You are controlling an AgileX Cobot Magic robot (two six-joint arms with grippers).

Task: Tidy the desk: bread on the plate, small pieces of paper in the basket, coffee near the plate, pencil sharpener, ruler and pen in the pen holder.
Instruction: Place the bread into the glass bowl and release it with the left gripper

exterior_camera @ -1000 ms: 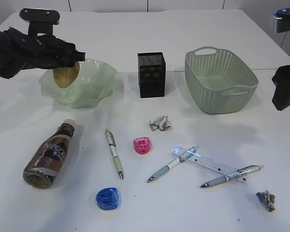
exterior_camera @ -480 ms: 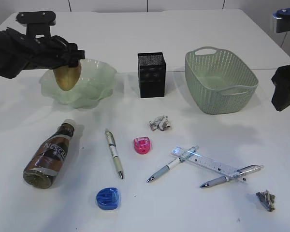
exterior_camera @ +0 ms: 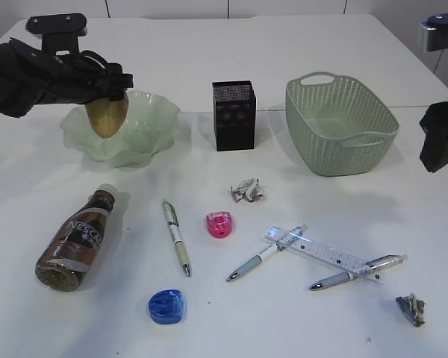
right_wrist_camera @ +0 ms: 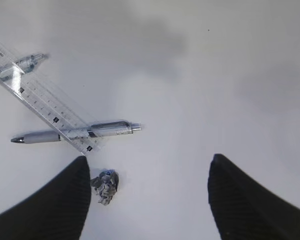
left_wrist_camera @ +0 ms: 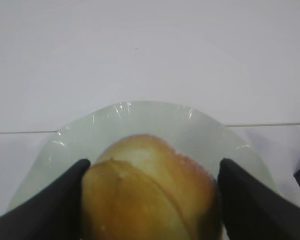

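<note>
While your left hand [left_wrist_camera: 150, 200] has spread wider around the golden-brown crusty roll [exterior_camera: 107, 115], it hangs over the ruffled pale green plate [exterior_camera: 145, 145], nearly released; your right hand [right_wrist_camera: 149, 200] waits wide, empty.

Many non-task items show besides a white back wall [exterior_camera: 209, 7].

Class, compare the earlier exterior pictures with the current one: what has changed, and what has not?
The left gripper, carrying the bread, opened wider over the plate. In the wrist view the bread sits between its fingers; release is unclear. Everything on the desk stayed put.
</note>
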